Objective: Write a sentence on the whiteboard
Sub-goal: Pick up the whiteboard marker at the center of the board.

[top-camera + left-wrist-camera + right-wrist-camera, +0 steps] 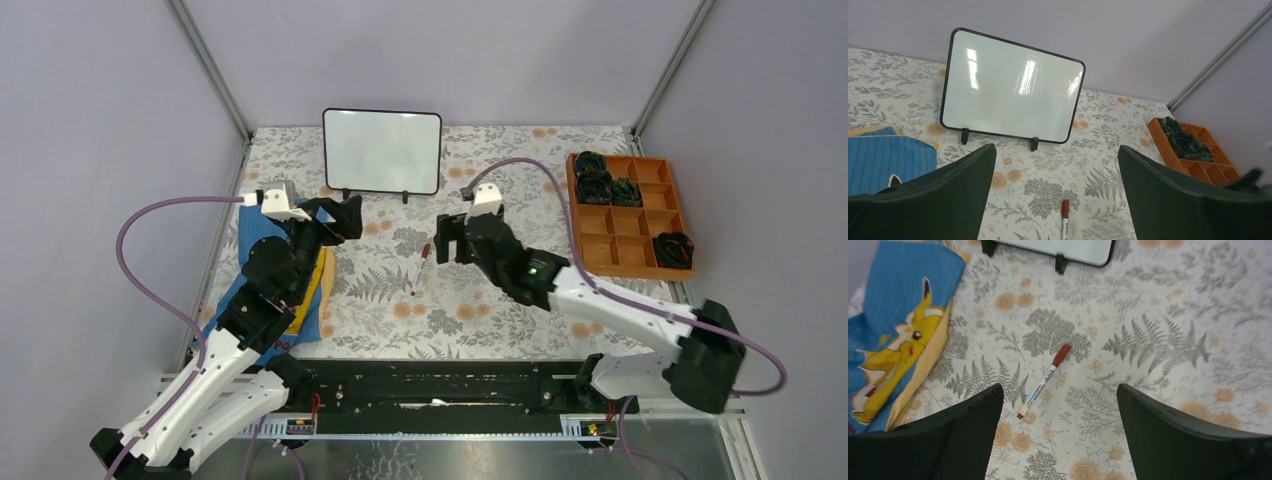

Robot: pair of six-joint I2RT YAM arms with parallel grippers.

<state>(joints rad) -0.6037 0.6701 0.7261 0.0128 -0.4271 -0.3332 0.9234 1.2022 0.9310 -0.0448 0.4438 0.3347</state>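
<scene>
Top ext cam is set high at near edge; whole table point(460, 320) seen, whiteboard point(381, 150) upper centre. L wrist cam is aimed fwd at whiteboard, near. R wrist cam is tilted down, close over marker point(1044, 381). Marker + whiteboard feet are shared by all 3.

- A pale tablecloth point(480, 300) printed with grey ferns and orange flowers.
- A marker point(1043, 381) with a red-brown cap, lying flat on it.
- A blue and yellow cartoon-printed cloth point(893, 325) at the left edge.
- An orange compartment tray point(610, 250) at the right, holding dark bundles point(594, 180).
</scene>
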